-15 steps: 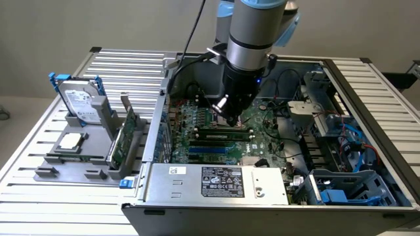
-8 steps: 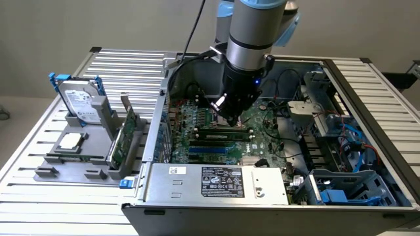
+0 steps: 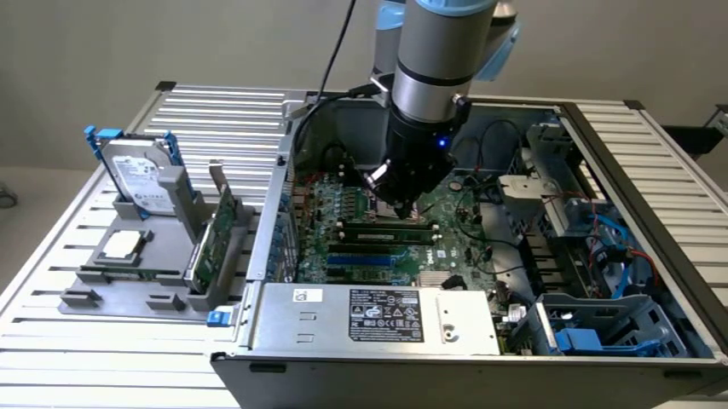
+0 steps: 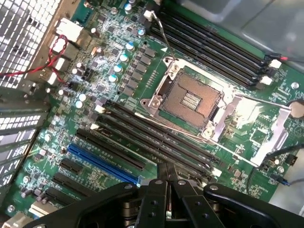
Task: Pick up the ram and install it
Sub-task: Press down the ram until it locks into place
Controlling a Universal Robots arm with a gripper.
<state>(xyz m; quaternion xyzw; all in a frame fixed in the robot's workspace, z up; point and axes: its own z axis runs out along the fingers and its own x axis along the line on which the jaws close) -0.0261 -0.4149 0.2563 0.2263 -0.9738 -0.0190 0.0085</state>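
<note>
Beige wall (image 3: 136,43) backs a slatted metal table (image 3: 216,111) carrying an open computer case (image 3: 341,358) at centre frame. Over its motherboard (image 3: 455,247) the arm's jaws are clenched, grasping nothing visible; the ram (image 3: 387,227) appears seated in a slot just beneath them.

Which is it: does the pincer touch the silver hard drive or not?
Apart. The exterior view shows the pincer inside the computer case, the silver hard drive standing in a holder outside it.
</note>
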